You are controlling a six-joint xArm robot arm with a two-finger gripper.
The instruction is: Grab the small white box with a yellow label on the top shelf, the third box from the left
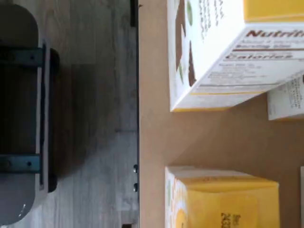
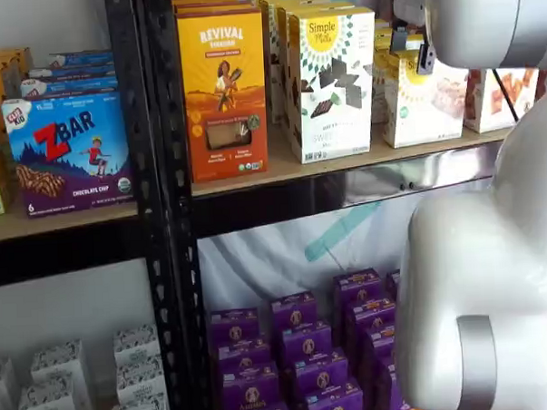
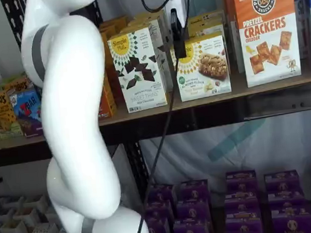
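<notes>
The small white box (image 3: pixel 203 65) with its yellow round logo stands on the top shelf (image 3: pixel 263 87), between a taller white carton and an orange crackers box. It shows in both shelf views (image 2: pixel 428 103). My gripper (image 3: pixel 180 53) hangs from above just in front of the box's left edge. Only a black finger shows there, side-on, and nothing is in it. The wrist view looks down on the box's yellow top (image 1: pixel 223 199) and the tan shelf board (image 1: pixel 156 118), with the taller carton (image 1: pixel 223 52) beside it.
The tall white carton with chocolate squares (image 2: pixel 332 84) stands left of the target, and an orange Revival box (image 2: pixel 221 80) further left. The crackers box (image 3: pixel 265 29) is on the right. My white arm (image 3: pixel 74 130) rises in front. Purple boxes (image 2: pixel 298 349) fill the lower shelf.
</notes>
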